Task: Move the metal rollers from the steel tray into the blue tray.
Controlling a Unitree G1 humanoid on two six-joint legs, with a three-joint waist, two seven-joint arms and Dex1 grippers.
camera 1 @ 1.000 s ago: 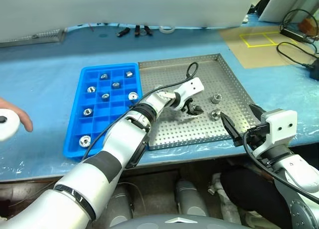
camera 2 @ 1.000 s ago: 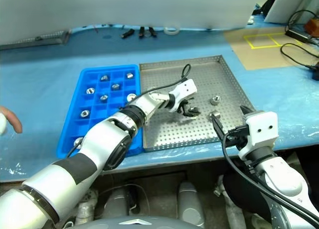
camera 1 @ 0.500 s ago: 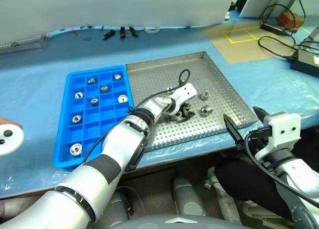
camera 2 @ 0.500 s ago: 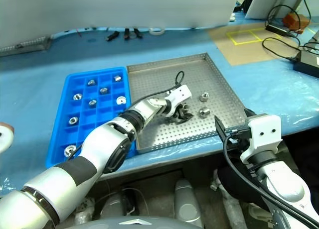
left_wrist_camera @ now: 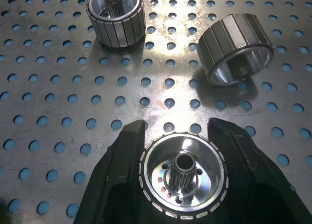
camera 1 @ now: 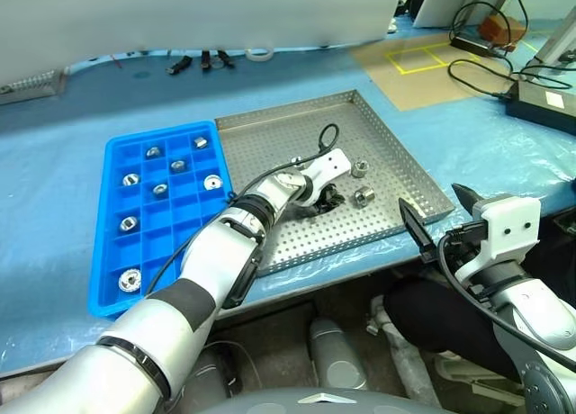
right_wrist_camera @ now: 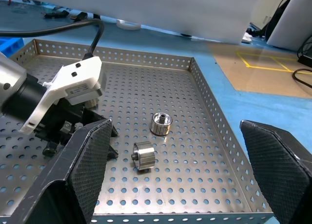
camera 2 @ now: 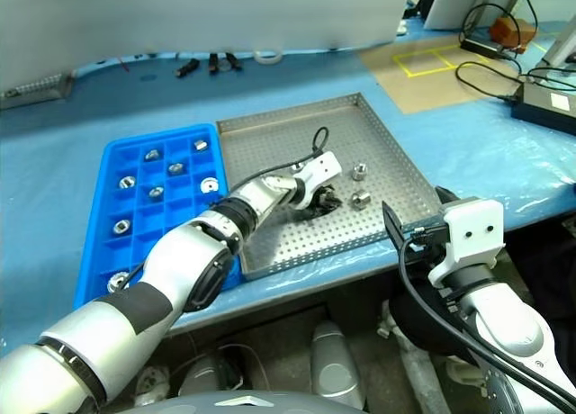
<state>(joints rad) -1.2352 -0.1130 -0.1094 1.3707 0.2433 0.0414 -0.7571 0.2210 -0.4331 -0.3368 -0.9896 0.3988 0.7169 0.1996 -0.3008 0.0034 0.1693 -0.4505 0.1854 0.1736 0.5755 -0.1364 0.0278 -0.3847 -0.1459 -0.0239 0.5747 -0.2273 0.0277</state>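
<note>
Roller gripped on the steel tray

Left hand (left_wrist_camera: 183,185) sits low on the perforated floor of the steel tray (camera 1: 270,135), its two black fingers (left_wrist_camera: 119,170) pressed against either side of one metal roller (left_wrist_camera: 181,175). That held roller stands on end with its splined bore facing the wrist camera. From the head view the left hand (camera 1: 326,198) lies near the tray's centre.

Two more loose rollers rest on the tray floor just beyond the fingertips, at about 2 o'clock from the hand in the head view. The farther roller (camera 1: 358,169) stands upright, and the nearer roller (camera 1: 364,196) lies tipped on its side; the two are close but apart.

Right hand (right_wrist_camera: 183,185) hovers off the tray's 5 o'clock corner, past the worktop (camera 1: 54,189) edge, with its fingers (right_wrist_camera: 85,165) spread wide and nothing between them.

At 9 o'clock from the steel tray, touching its rim, the blue tray (camera 1: 112,270) lies on the blue-covered worktop. Eight placed rollers (camera 1: 213,182) sit in separate compartments, mostly toward its far end, with one (camera 1: 130,280) near the front corner.
</note>
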